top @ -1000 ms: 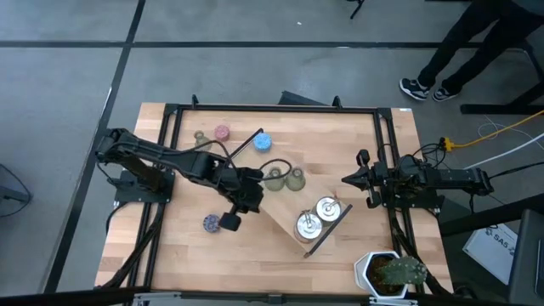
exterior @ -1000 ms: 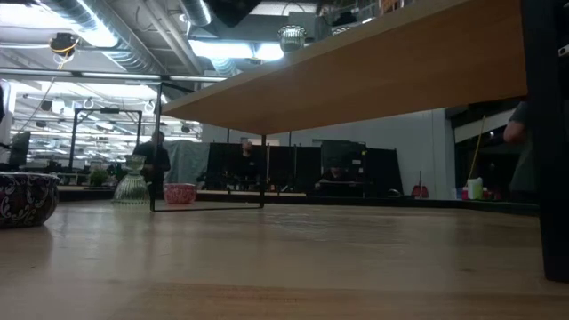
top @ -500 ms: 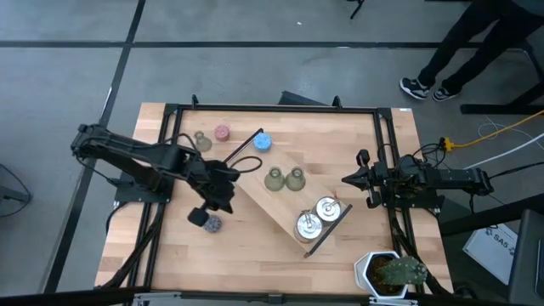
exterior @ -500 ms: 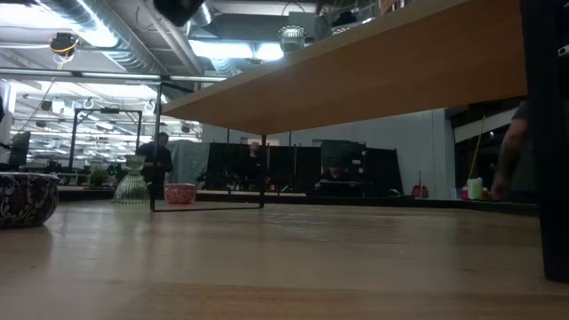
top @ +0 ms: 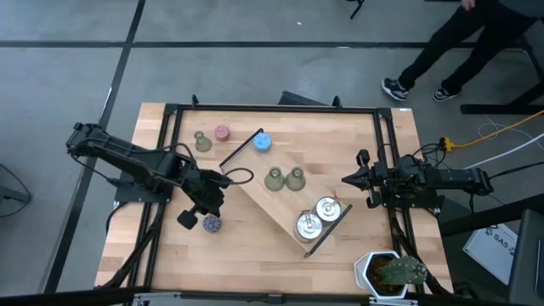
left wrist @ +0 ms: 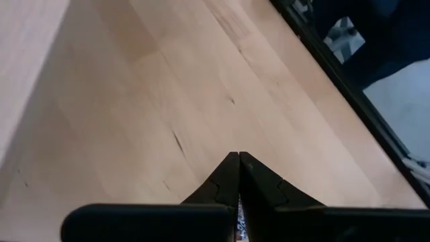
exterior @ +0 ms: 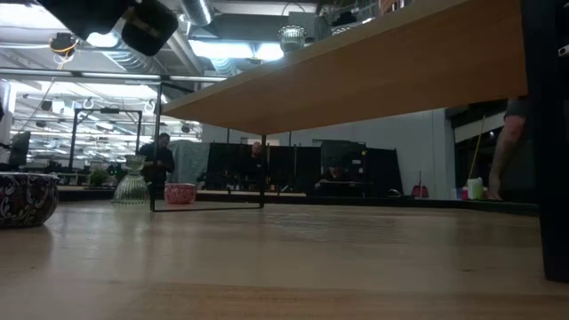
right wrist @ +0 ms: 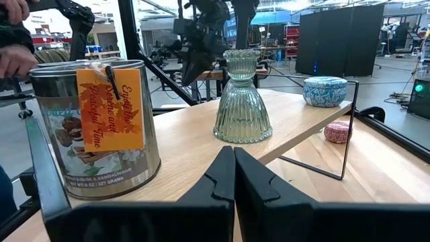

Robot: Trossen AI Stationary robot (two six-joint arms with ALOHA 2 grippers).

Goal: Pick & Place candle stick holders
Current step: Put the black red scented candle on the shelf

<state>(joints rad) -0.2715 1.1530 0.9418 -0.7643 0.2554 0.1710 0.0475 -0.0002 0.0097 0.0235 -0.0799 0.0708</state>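
In the high view, the left gripper (top: 189,218) is seen pressed shut and empty left of centre, just beside the purple holder (top: 212,223); two green holders (top: 285,178) and two silver holders (top: 316,216) are carried on the wooden tray (top: 263,208), while the right gripper (top: 347,179) is parked shut at right. In the low view, a green holder (exterior: 132,188) and the pink holder (exterior: 180,193) are shown at left. In the left wrist view, fingers (left wrist: 259,185) are closed together above bare wood.

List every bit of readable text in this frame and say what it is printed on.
"MUSK & SANDALWOOD" and "227 GRAMS": bottom line of the label on the round shiny silver tin.
Script on that tin's orange hanging tag: "Enjoy the" and "Peaceful" are readable; the rest is too ornate and blurred to read with confidence.
"SAS": partly readable on the white box on the floor beside the table; the rest is too small.
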